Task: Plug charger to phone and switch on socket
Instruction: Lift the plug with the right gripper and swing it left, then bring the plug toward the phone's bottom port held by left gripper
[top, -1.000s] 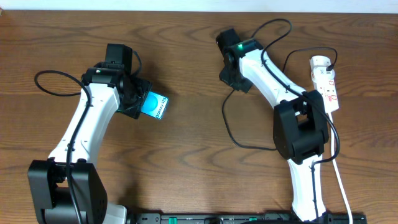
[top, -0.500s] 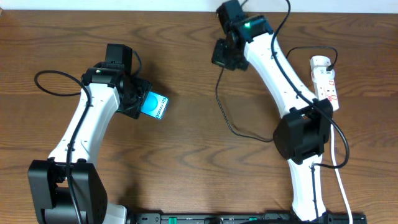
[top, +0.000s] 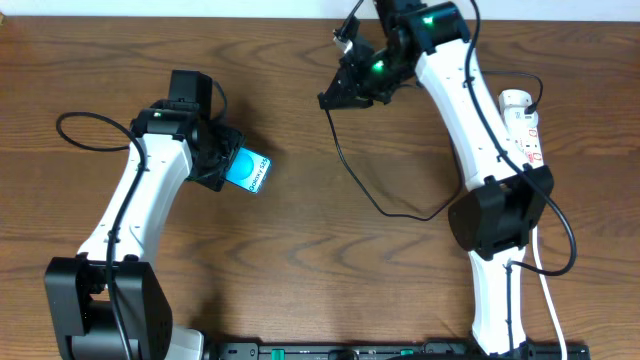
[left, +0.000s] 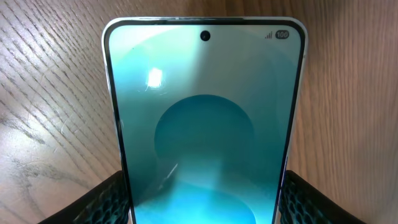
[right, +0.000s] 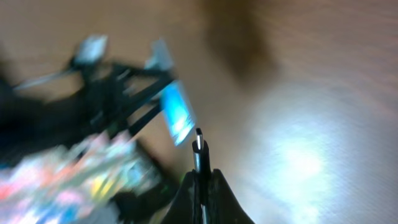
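Note:
The phone (top: 252, 171) is held above the wooden table at the left, its cyan screen up. My left gripper (top: 226, 166) holds its lower end. In the left wrist view the phone (left: 205, 118) fills the frame between the two black fingers (left: 111, 200). My right gripper (top: 330, 98) hangs above the far middle of the table, shut on the charger's plug tip (right: 199, 148), which sticks out past the fingers toward the blurred phone (right: 177, 115). The thin black charger cable (top: 352, 180) trails down and right toward the white socket (top: 527, 132) at the right edge.
The socket's thicker white cord (top: 547, 290) runs down along the right arm's base (top: 490, 220). A black cable loop (top: 75, 135) lies left of the left arm. The right wrist view is motion-blurred.
My right arm has swung toward the far edge and turned its gripper left, lifting the charger cable with it. The left arm and the phone have stayed put.

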